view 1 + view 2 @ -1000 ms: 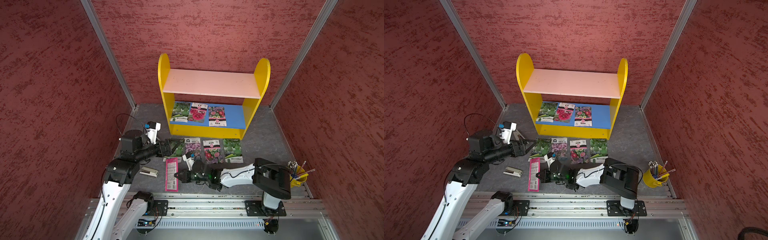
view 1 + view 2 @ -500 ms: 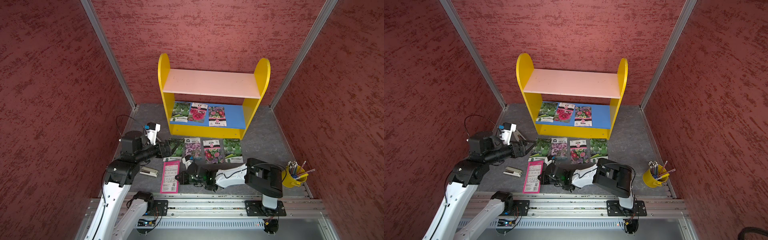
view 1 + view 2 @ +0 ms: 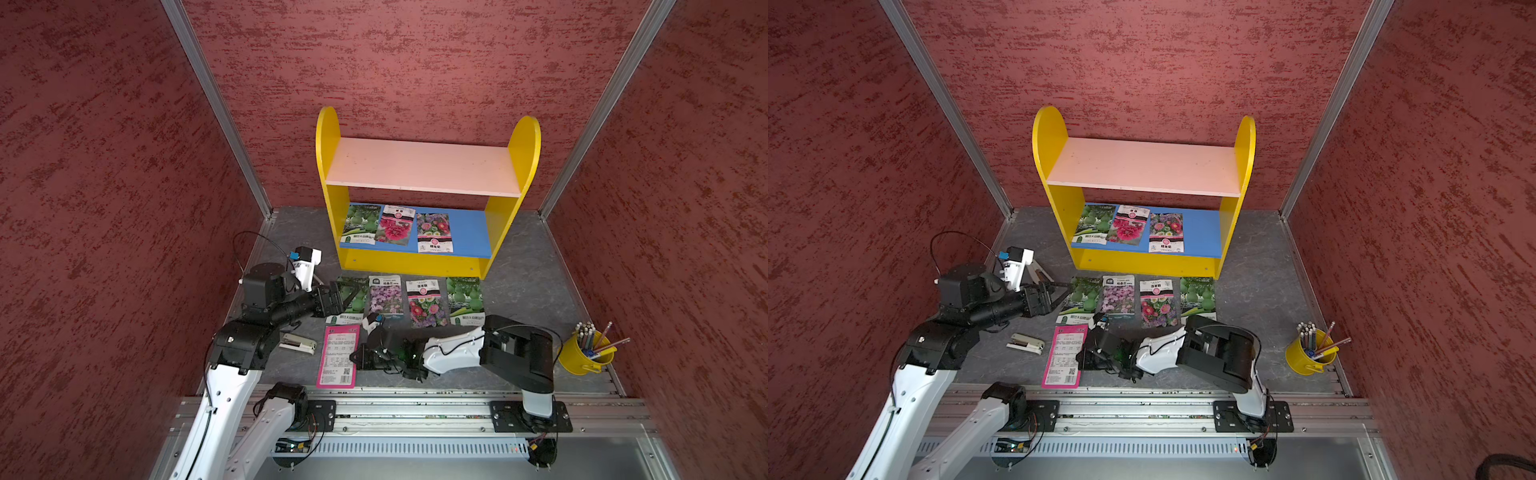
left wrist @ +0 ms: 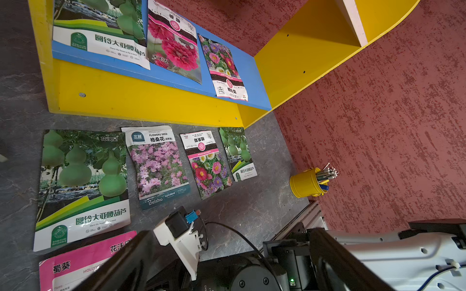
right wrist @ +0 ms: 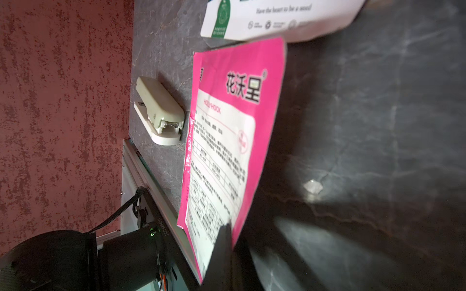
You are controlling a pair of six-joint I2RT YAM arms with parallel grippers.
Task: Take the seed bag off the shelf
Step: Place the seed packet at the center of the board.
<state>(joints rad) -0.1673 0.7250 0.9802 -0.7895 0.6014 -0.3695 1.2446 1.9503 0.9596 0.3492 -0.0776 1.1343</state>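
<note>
We see a shelf point(image 3: 415, 262) with yellow sides, a pale pink upper board and a blue lower board. The walls point(image 3: 415, 62) are mottled brick red. The counter point(image 3: 528, 282) is dark grey with pale veins. The nearest seed bag point(image 3: 338, 355) is hot pink with a white printed panel. At its nine o'clock lies a cream stapler point(image 3: 297, 343), and towards three o'clock stands a yellow bucket point(image 3: 579, 359).

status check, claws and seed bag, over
Left claw open, above a gourd packet on the table. Right claw shut on the pink seed bag, already off the shelf, near the table's front edge. Stapler beside it, not blocking.
</note>
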